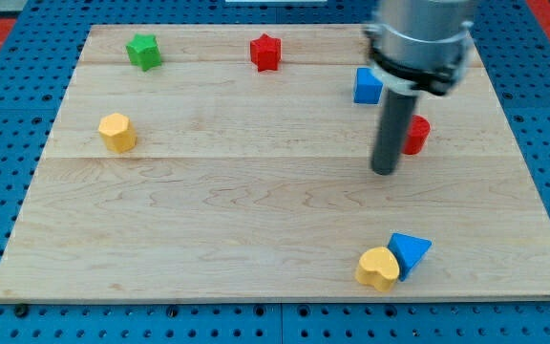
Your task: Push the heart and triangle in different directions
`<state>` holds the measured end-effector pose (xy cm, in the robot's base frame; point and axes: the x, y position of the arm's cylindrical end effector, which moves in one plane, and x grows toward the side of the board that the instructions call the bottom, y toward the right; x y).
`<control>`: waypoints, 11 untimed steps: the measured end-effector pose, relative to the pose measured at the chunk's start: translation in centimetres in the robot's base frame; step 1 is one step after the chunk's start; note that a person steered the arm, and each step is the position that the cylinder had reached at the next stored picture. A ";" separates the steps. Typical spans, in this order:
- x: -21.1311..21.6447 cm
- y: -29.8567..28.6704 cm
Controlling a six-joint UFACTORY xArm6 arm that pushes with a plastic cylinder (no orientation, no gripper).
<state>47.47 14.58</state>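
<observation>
A yellow heart block (378, 268) lies near the view's bottom edge of the wooden board, right of centre. A blue triangle block (410, 251) touches it on its right side. My tip (384, 170) is on the board above the pair, well apart from both. A red round block (416, 135) sits just to the right of the rod, partly hidden by it.
A blue cube (367, 86) stands above the rod, partly behind the arm. A red star (266, 52) and a green star (144, 51) lie near the top edge. A yellow hexagon (116, 132) is at the left. The board (208, 220) rests on a blue pegboard.
</observation>
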 end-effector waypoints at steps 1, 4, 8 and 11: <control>5.1 3.3; 13.1 -6.4; 12.2 -5.9; 11.9 -3.4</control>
